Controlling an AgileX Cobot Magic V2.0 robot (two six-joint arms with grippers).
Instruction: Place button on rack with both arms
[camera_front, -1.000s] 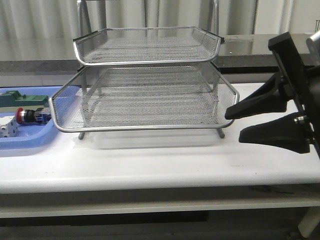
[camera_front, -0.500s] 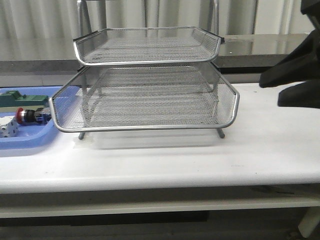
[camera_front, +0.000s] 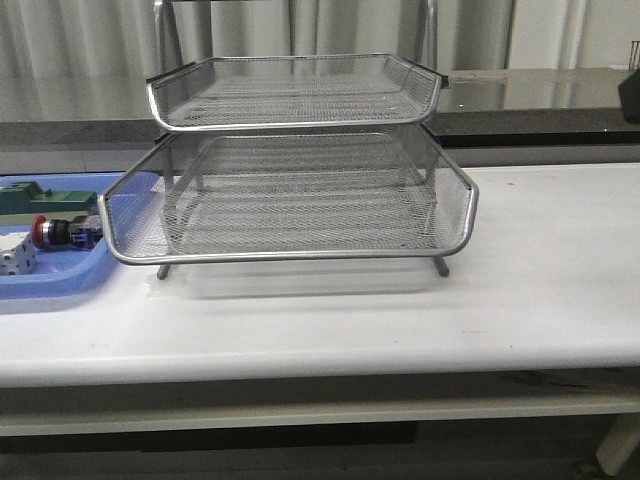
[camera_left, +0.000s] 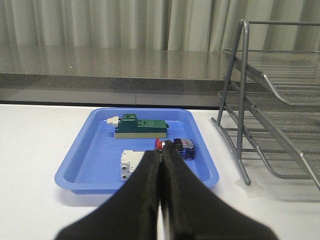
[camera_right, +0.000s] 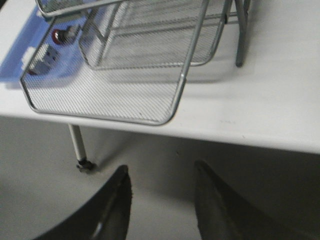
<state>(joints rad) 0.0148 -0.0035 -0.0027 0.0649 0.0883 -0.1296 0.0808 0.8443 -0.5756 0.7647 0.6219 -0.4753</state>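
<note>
**Button waits in the blue tray**

Left gripper (camera_left: 161, 200) pressed together, empty; right gripper (camera_right: 160, 200) spread. The button (camera_left: 175, 147) lies in the blue tray (camera_left: 90, 145), left of the rack (camera_front: 300, 200) — likely light, rigid, prone to roll; grasp its cylindrical body.

Button (camera_front: 62, 233) in tray (camera_front: 60, 285), left of rack (camera_front: 300, 190).

The rack (camera_front: 300, 170) fills the worktop's middle, its pulled-out tray (camera_front: 290, 215) overhanging the blue tray's (camera_front: 60, 280) right rim near the left edge. Bare worktop (camera_front: 540, 260) runs from the rack to the right edge and along the front.
</note>
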